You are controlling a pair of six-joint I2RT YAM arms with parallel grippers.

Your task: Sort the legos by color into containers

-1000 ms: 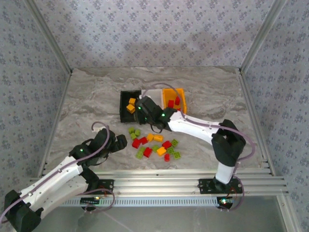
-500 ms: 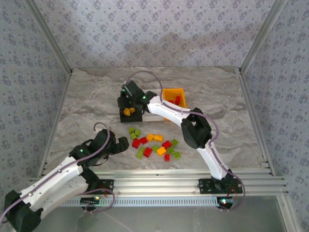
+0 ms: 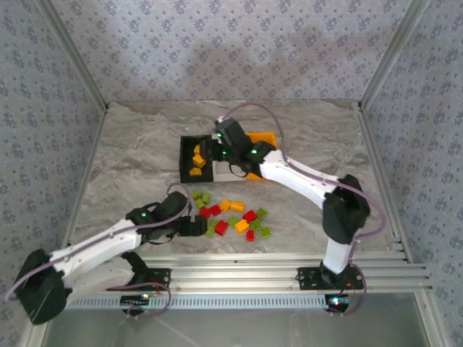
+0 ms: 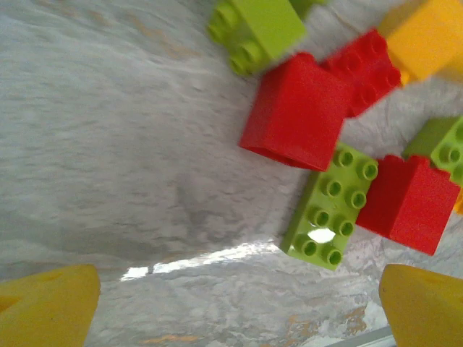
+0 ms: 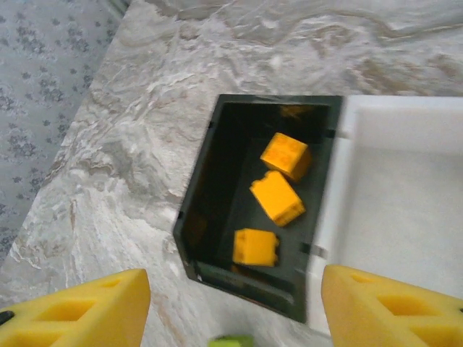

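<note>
Here, three orange-yellow legos (image 5: 277, 198) in black bin (image 5: 215, 189), white bin (image 5: 405, 210) alongside

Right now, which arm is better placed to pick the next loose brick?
Left. The left pincer is open at the pile, a lime green brick and a red brick just ahead. The right pincer hovers over the black bin, away from the pile.

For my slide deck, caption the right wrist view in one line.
Open right gripper above the black bin holding three orange-yellow bricks, white bin alongside.
</note>
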